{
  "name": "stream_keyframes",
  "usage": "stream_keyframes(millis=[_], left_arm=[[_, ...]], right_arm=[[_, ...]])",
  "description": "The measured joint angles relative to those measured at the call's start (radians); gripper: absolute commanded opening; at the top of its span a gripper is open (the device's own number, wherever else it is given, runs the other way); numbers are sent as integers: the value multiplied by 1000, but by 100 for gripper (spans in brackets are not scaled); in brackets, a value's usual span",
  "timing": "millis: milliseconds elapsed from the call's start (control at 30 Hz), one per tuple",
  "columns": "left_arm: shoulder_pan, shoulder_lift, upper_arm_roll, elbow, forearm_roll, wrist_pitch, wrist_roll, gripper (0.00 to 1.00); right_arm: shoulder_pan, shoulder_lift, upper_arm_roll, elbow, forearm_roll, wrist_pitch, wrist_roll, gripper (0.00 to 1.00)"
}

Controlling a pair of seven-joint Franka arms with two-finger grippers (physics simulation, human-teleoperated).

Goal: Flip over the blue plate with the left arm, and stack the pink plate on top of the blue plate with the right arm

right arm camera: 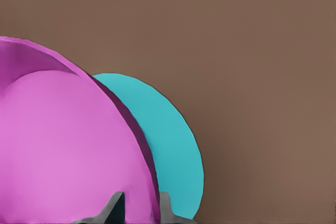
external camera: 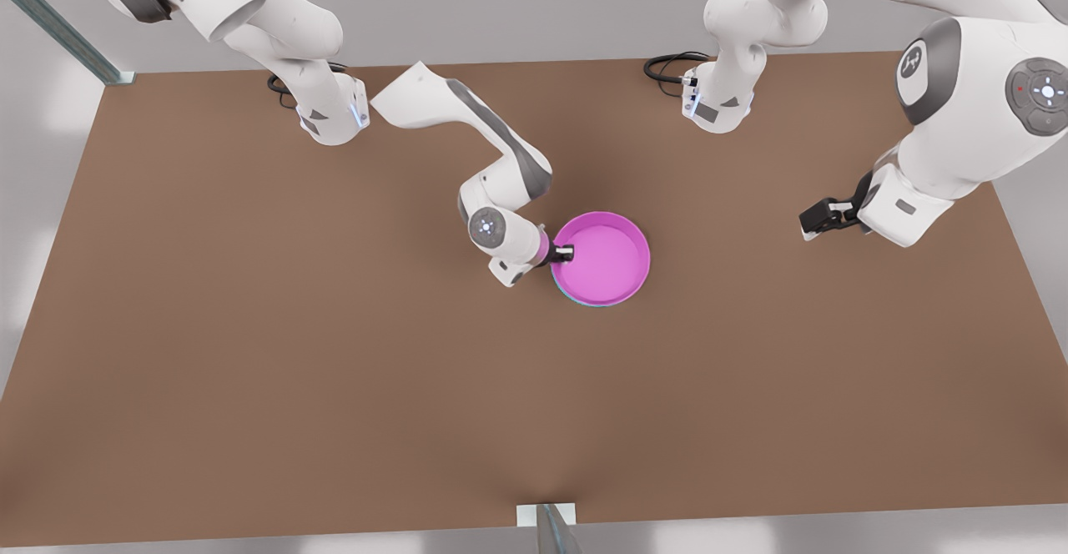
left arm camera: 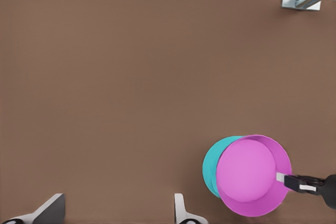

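Pink plate (external camera: 605, 255), smooth, round, low-rimmed, is held above the blue plate (left arm camera: 211, 164) mid-tabletop (external camera: 250, 354); my right gripper (external camera: 565, 252) pinches its rim. My left gripper (external camera: 816, 222) waits apart, fingers spread.

A magenta-pink plate (external camera: 607, 255) is seen over a turquoise plate (right arm camera: 168, 140), of which a thin cyan edge is shown. The table (external camera: 250, 354) is plain brown, unpatterned. Both arms are white with grey joints; black is seen on the right gripper (external camera: 564, 252) and left gripper (external camera: 811, 222).
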Motion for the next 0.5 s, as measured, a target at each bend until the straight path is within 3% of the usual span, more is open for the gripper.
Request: stream_keyframes(millis=[167,233,333,367,500], left_arm=[[-1,0,0,-1,0,0,0,100],[0,-1,-1,0,0,2,0,100],[-11,0,-11,-1,-3,7,-3,100],[-14,1,-11,-1,-4,8,-6,100],[-13,5,-13,2,-5,8,-5,100]], right_arm=[[-5,-10,0,-1,2,-4,1,100],[-60,-100,-17,-46,-7,-63,-13,100],[-78,-399,-243,-230,-124,-367,-203,100],[-124,-448,-279,-237,-213,-440,-249,100],[-506,-627,-278,-231,-633,-621,-514,100]])
